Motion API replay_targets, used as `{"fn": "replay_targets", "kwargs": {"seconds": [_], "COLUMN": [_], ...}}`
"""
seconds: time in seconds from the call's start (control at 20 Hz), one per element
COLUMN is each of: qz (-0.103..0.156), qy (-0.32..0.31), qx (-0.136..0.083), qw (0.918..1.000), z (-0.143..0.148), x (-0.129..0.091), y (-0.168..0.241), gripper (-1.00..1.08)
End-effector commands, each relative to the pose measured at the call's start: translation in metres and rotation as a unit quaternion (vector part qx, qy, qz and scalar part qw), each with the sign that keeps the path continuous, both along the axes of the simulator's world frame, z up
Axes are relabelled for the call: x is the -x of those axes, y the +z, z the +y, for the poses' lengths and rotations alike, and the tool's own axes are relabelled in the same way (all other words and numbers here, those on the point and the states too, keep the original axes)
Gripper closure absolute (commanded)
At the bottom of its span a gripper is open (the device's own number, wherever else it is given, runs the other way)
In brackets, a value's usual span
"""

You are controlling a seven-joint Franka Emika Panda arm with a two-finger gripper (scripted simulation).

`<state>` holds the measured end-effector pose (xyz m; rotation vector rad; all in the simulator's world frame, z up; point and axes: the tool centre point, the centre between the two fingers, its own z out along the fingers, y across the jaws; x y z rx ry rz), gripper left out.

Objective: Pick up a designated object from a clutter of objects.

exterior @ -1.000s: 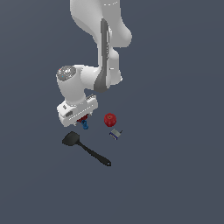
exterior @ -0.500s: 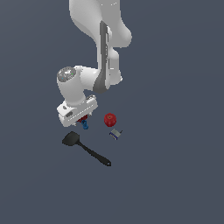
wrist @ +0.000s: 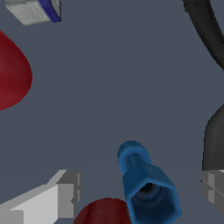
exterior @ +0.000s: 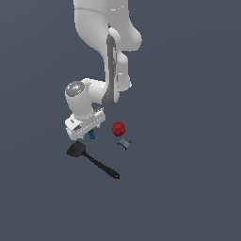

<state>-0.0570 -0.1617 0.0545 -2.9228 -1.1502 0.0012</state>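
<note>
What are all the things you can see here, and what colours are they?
Tiny piece: one, bright blue, between the claw's fingers, not yet touched.
Ball: one, red, on the exterior view's right of the blue piece.
Small block: one, grey and blue, just below the ball in the exterior view.
Spatula: one, black, lying flat below the claw in the exterior view.
Red shape: one, dark red, beside the blue piece; cannot tell what.
Claw: one, white, open.

Lighting is even and diffuse in both renders. No cast shadows or glare. The wrist view is soft, slightly pixelated.
</note>
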Motion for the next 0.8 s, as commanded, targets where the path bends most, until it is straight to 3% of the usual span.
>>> {"fn": "replay_targets", "kwargs": {"seconds": [0.0,0.2,0.25,0.75], "qz": [0.0,0.0,0.0,-0.001], "qy": [0.0,0.0,0.0,0.0], "qx": [0.0,0.0,0.0,0.0], "qw": [1.0,1.0,1.0,1.0], "z": [-0.0003,-0.0003,-0.0003,-0.0003], "x": [-0.0002,-0.0006,-0.0006,-0.0008], "y": [-0.0077,-0.0118,-0.0118,-0.0114], "gripper": [-0.92,-0.92,1.08,1.08]}}
